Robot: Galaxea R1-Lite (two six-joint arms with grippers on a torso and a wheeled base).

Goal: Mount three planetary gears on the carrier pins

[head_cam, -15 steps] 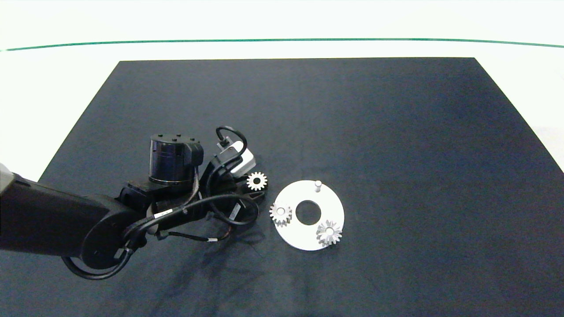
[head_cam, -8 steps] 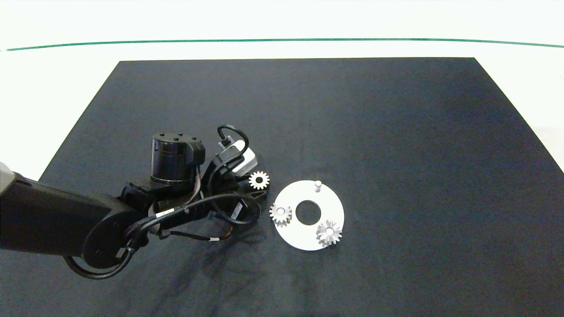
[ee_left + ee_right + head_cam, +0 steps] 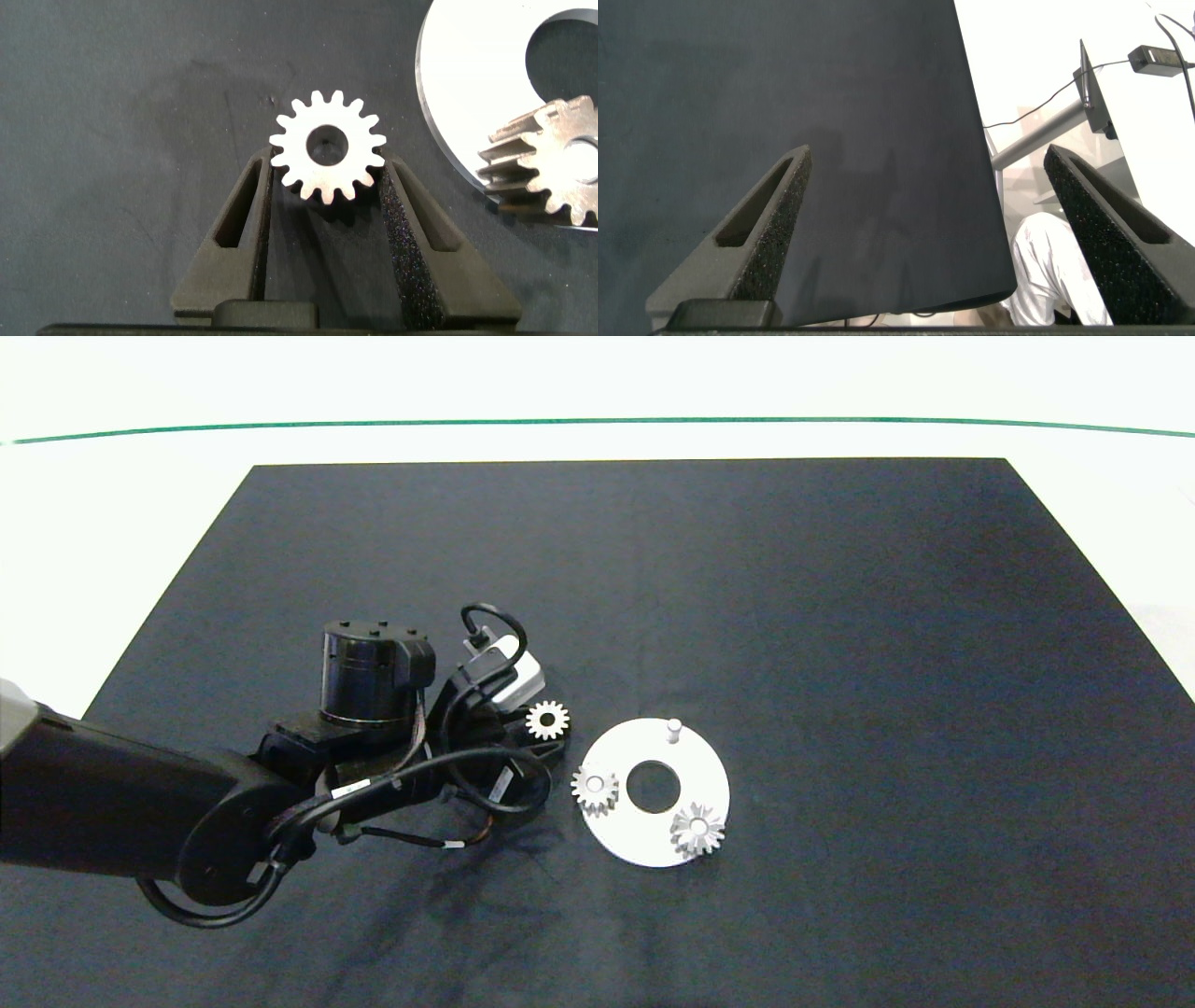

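The third planetary gear (image 3: 547,720) is pinched between the jaws of the left gripper (image 3: 326,201), left of centre in the head view, just beside the white disc (image 3: 707,775). Since a second ago it has hardly moved. Two gears (image 3: 595,789) are already seated. The right gripper (image 3: 934,201) is held spread, off the worktop (image 3: 840,616).

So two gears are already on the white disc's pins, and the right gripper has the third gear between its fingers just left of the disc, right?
Not quite: it is the left gripper, not the right, that has the third gear between its fingers, as the left wrist view shows. The rest holds: two gears sit on the white disc, one pin bare.
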